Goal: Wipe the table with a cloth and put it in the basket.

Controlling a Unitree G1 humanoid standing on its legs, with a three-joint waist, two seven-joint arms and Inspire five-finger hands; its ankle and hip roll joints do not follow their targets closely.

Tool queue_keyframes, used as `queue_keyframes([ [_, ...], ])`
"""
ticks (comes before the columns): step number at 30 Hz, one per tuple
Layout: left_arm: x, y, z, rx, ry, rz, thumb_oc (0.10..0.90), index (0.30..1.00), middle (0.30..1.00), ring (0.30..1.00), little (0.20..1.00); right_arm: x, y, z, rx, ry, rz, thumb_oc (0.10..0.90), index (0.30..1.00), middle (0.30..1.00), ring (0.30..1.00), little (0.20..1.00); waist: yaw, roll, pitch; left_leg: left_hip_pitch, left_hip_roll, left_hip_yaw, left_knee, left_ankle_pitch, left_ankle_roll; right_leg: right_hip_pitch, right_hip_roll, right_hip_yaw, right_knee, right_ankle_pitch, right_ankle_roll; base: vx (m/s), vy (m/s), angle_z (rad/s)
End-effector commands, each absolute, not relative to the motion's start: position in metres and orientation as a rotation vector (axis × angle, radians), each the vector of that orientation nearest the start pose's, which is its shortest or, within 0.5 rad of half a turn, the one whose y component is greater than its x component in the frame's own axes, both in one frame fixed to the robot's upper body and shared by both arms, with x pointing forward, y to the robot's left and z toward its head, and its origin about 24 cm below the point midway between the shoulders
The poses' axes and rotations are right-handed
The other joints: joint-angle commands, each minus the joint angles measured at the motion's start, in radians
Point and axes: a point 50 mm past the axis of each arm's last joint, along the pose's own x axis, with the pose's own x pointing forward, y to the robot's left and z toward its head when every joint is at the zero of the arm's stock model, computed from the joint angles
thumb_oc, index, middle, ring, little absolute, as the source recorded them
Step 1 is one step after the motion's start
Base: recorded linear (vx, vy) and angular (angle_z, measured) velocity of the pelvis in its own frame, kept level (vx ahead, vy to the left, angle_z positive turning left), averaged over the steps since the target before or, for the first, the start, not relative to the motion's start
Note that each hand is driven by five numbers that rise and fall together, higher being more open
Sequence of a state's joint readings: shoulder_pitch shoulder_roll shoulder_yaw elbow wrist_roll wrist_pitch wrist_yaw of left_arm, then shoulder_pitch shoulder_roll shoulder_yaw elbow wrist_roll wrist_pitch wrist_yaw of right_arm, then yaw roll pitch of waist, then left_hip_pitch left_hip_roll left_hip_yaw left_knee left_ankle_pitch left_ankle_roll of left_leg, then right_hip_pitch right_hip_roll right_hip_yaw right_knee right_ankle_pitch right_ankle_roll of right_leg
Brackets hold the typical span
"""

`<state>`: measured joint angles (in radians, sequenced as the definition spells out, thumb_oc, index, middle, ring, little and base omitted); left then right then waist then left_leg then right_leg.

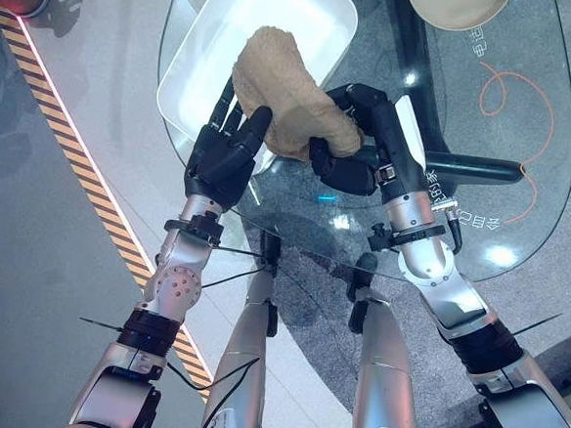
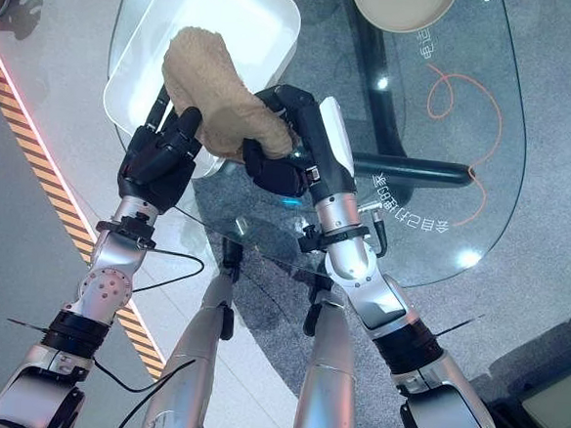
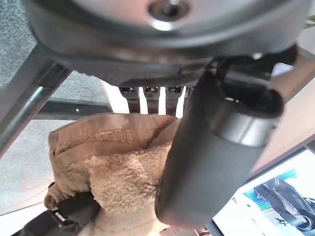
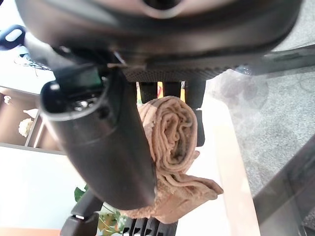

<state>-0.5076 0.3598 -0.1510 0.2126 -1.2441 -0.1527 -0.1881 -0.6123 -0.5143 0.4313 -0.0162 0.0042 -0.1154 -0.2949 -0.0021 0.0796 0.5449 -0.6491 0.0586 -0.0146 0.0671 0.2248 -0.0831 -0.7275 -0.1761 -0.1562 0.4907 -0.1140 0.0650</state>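
The glass table (image 1: 527, 123) is standing over grey floor with a striped hazard line (image 1: 66, 130) running alongside. A white basket (image 1: 203, 56) is sitting on the glass. The open left hand (image 1: 226, 156) is touching and the right hand (image 1: 353, 155) is clutching the tan cloth (image 1: 289, 92), holding it bunched above the basket's near edge.

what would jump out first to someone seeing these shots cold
The tan fluffy cloth, bunched up and held in the right hand above the near edge of the white basket. The right robot hand is curled round its near end, while the left robot hand touches it from the other side. All this sits over a glass table with the floor visible through it.
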Motion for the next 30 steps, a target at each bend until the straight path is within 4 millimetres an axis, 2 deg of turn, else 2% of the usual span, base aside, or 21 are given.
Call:
queue_keyframes([
  [1,0.323,0.150,0.212,-0.799,-0.583,-0.606,0.800,0.900,0.900,0.900,0.900,0.258,-0.072,0.283,-0.310,-1.171,0.360,0.100,0.300,0.300,0.300,0.200,0.002,-0.041,-0.025,0.053,-0.003,0.098,0.113,-0.174,0.010,0.098,-0.011,0.004,-0.250,0.159,0.060,0.00,0.000,0.00],
  [17,0.320,0.144,0.217,-0.816,-0.610,-0.685,0.800,0.900,0.900,0.900,0.900,0.265,-0.064,0.275,-0.349,-1.093,0.404,0.100,0.300,0.300,0.300,0.200,0.003,-0.042,-0.025,0.059,-0.006,0.097,0.106,-0.172,0.008,0.104,-0.012,0.002,-0.257,0.162,0.060,0.00,0.000,0.00],
  [30,0.317,0.132,0.223,-0.774,-0.599,-0.819,0.800,0.900,0.900,0.900,0.900,0.277,-0.069,0.270,-0.334,-1.029,0.334,0.100,0.300,0.300,0.300,0.200,0.001,-0.039,-0.025,0.067,-0.006,0.101,0.100,-0.174,0.009,0.108,-0.016,0.004,-0.262,0.165,0.062,0.00,0.000,0.00],
])
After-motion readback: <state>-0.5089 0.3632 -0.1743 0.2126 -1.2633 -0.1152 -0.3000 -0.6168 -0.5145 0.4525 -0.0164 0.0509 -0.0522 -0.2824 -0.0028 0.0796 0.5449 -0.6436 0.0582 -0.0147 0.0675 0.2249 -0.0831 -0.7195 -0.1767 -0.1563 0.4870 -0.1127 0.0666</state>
